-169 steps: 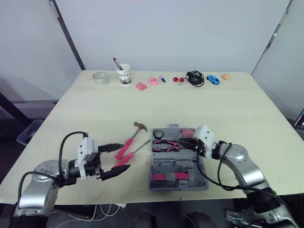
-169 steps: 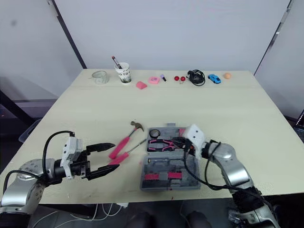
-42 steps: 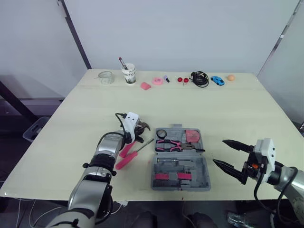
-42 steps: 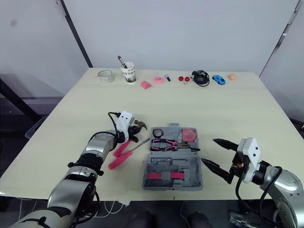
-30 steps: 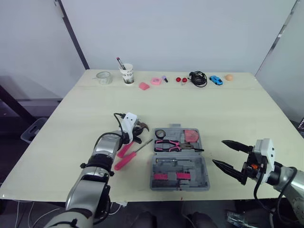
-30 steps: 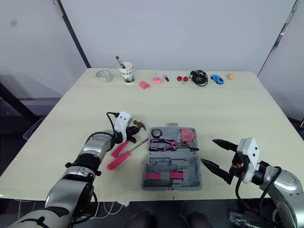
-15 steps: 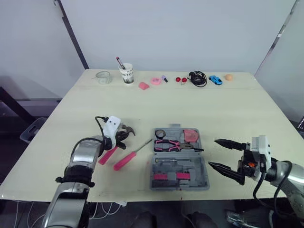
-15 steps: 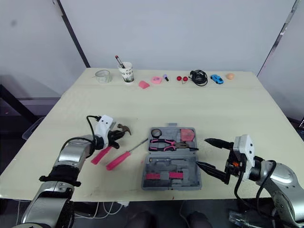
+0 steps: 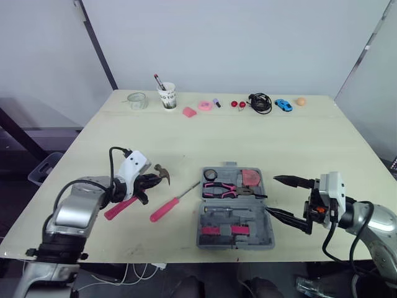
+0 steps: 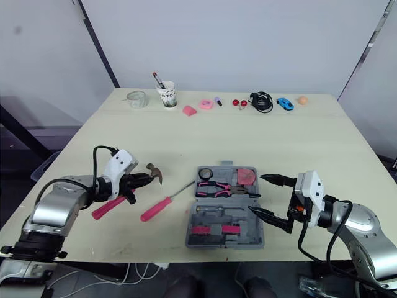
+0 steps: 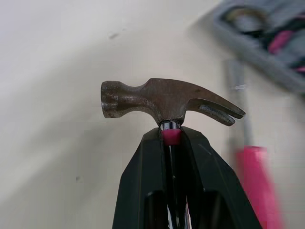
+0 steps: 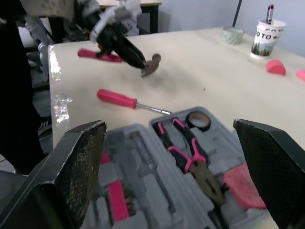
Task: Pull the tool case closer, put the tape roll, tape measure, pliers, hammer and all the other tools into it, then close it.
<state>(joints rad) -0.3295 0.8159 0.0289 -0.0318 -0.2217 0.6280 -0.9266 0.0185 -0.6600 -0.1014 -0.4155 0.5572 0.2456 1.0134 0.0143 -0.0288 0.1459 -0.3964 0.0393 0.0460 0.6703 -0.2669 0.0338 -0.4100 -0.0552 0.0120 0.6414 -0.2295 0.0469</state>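
The left gripper (image 11: 171, 136) is clamping the stiff, top-heavy hammer (image 11: 162, 99) just under its steel head, probably a sound balance point; the right gripper (image 9: 273, 195) is hovering, jaws apart.

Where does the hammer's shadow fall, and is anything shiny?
Left wrist view: the hammer, gripped by the left gripper, casts a soft shadow on the table. Right wrist view: white glare on the table's edge.

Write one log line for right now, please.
left hand: shut on pink-handled steel hammer | right hand: open beside open grey plastic tool case | pink-handled screwdriver: on table
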